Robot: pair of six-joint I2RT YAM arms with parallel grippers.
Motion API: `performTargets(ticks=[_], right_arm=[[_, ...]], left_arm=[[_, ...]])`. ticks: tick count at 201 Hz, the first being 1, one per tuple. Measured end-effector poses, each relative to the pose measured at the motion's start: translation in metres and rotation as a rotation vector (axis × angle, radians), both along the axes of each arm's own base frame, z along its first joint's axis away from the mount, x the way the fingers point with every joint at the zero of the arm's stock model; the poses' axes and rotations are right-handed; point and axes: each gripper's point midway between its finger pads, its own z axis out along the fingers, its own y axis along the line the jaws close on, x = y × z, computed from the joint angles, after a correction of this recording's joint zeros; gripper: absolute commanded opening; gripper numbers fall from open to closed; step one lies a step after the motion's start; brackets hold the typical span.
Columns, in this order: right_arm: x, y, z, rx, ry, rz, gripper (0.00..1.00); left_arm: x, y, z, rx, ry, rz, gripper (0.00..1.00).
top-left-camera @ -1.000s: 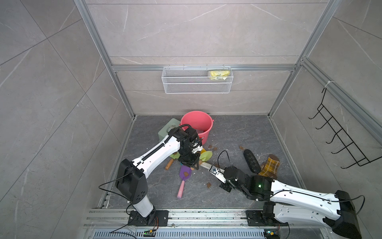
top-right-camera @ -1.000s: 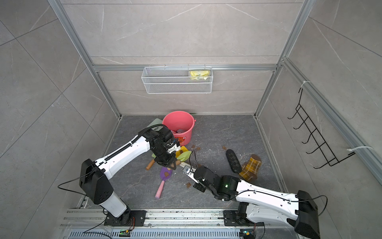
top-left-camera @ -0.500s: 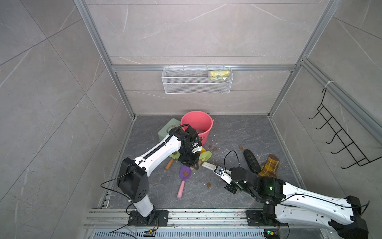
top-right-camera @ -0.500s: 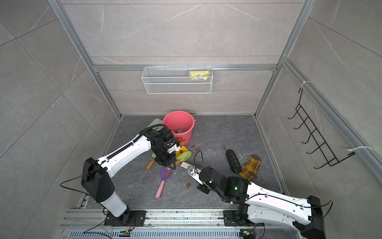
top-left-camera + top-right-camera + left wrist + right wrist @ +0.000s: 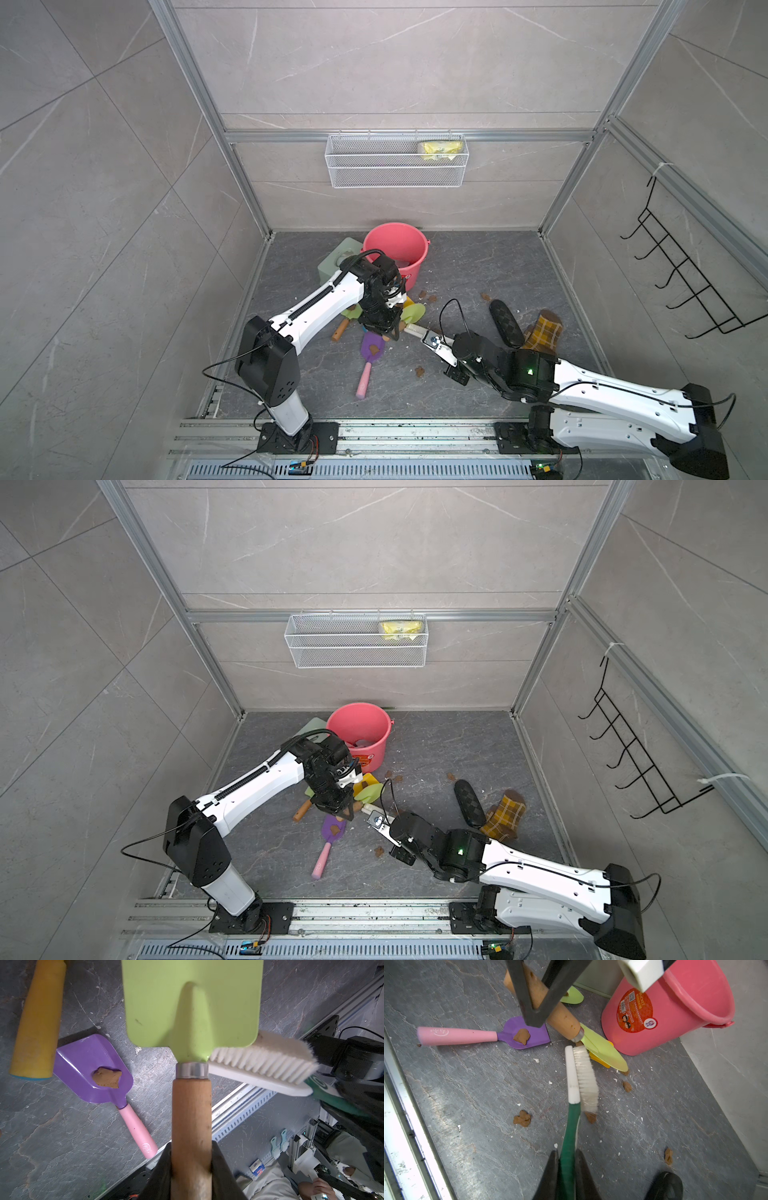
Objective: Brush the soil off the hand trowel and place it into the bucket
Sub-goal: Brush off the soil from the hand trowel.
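Note:
My left gripper (image 5: 191, 1147) is shut on the wooden handle of the hand trowel (image 5: 192, 1005), holding its lime-green blade (image 5: 413, 312) low over the floor in front of the bucket (image 5: 376, 237). The blade face seen from the left wrist is free of lumps. My right gripper (image 5: 566, 1155) is shut on the green handle of a white brush (image 5: 581, 1076). Its bristles (image 5: 259, 1059) touch the blade's edge beside the metal neck. Soil (image 5: 522, 1119) lies in lumps on the floor; one lump (image 5: 590, 1116) sits at the brush's heel. The coral-pink bucket (image 5: 675, 1012) stands upright.
A purple trowel (image 5: 537, 1036) with a pink handle lies under my left gripper (image 5: 384, 330), a soil lump (image 5: 107, 1077) on it. A yellow handle (image 5: 39, 1018) lies nearby. A sage-green box (image 5: 336, 259) stands beside the bucket. A black object (image 5: 505, 322) and a plaid cloth (image 5: 544, 334) lie right.
My right arm has swung a little to the right and partly back, the brush staying at the trowel's neck. The left arm and the trowel have hardly moved.

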Motion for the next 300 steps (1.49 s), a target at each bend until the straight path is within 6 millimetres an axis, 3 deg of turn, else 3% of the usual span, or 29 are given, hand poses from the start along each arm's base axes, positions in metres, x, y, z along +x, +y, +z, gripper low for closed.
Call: performTargets(ticks=[58, 120, 181, 231, 300], right_arm=[[0.008, 0.000, -0.005, -0.004, 0.005, -0.027, 0.00], [0.000, -0.014, -0.016, 0.014, 0.049, -0.072, 0.00], [-0.015, -0.003, 0.004, 0.096, 0.010, 0.029, 0.00], [-0.003, 0.002, 0.007, 0.062, -0.067, 0.030, 0.00], [0.010, -0.013, -0.001, -0.013, -0.107, -0.071, 0.00]], left_arm=[[-0.004, -0.004, 0.003, -0.025, 0.020, -0.005, 0.00], [0.002, -0.005, 0.005, -0.043, 0.015, 0.010, 0.00], [0.003, -0.013, 0.016, -0.111, 0.032, 0.015, 0.00], [-0.008, -0.017, 0.022, -0.147, 0.097, 0.010, 0.00], [-0.004, -0.014, 0.025, -0.128, 0.070, 0.004, 0.00]])
